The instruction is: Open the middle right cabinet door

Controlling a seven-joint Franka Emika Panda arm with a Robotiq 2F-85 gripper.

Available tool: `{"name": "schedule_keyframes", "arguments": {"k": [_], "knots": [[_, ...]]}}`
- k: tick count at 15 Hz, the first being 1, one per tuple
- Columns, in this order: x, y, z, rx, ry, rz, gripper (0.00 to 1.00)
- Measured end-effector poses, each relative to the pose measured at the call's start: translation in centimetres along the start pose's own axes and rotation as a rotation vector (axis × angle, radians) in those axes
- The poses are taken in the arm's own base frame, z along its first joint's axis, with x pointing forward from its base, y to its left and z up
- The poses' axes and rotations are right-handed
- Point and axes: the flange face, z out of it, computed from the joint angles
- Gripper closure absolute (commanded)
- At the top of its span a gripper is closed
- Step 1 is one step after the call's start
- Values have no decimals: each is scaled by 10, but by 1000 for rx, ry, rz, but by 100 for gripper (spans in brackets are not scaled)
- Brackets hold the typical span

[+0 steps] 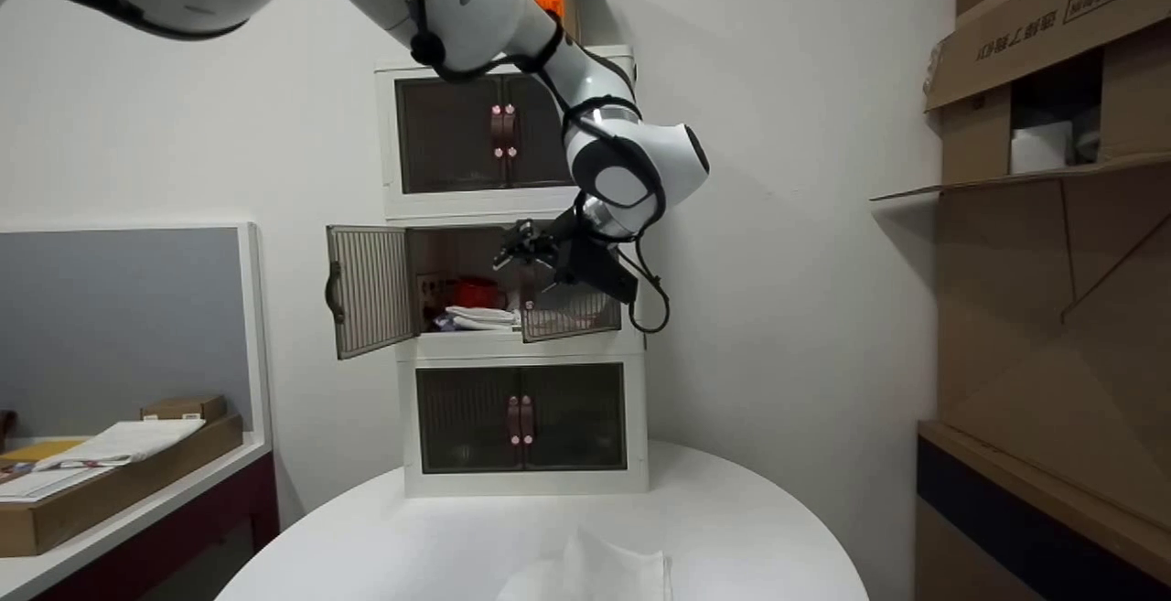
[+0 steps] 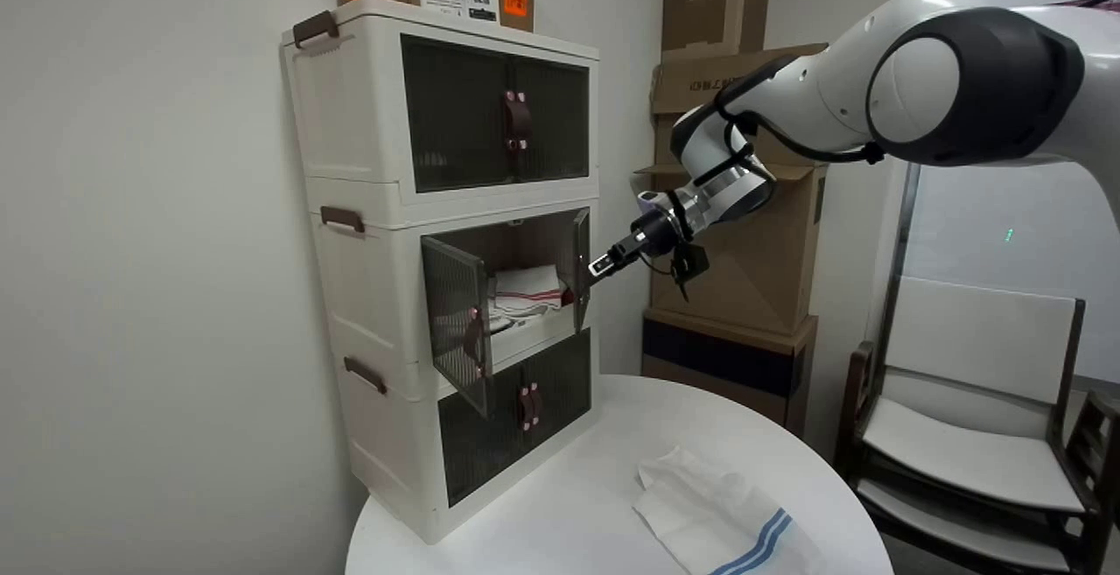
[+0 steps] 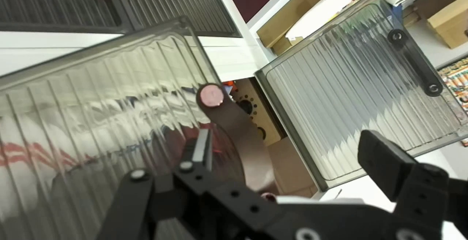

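Gripper hanging spread by the cabinet's part-open middle right door

In both exterior views the robot arm is slanting down in front of the cabinet, its end pointing at the middle compartment. A round white table is spreading beneath the cabinet, with a blue-striped white cloth lying in front of it. The cabinet's upper doors and lower doors are sitting closed, while its middle compartment is holding folded white cloths, one showing red stripes, and a red item. At the cabinet's middle, the left door is standing wide open; the middle right door is standing partly swung out, just beside the gripper. In the wrist view the gripper's two fingers are standing well apart, the door's handle showing between them; whether they are touching it cannot be told.
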Motion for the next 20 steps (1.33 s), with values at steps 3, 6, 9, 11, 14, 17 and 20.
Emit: {"name": "schedule_keyframes", "arguments": {"k": [3,6,9,11,14,17,20], "knots": [[0,0,-18,-82,7,2,0],[2,-1,-34,-154,15,19,0],[10,-12,-55,-188,11,67,0],[21,-27,-80,-239,-31,96,0],[46,-68,-129,-351,-149,126,0],[81,-125,-165,-393,-286,114,0],[118,-175,-181,-353,-362,78,0]]}}
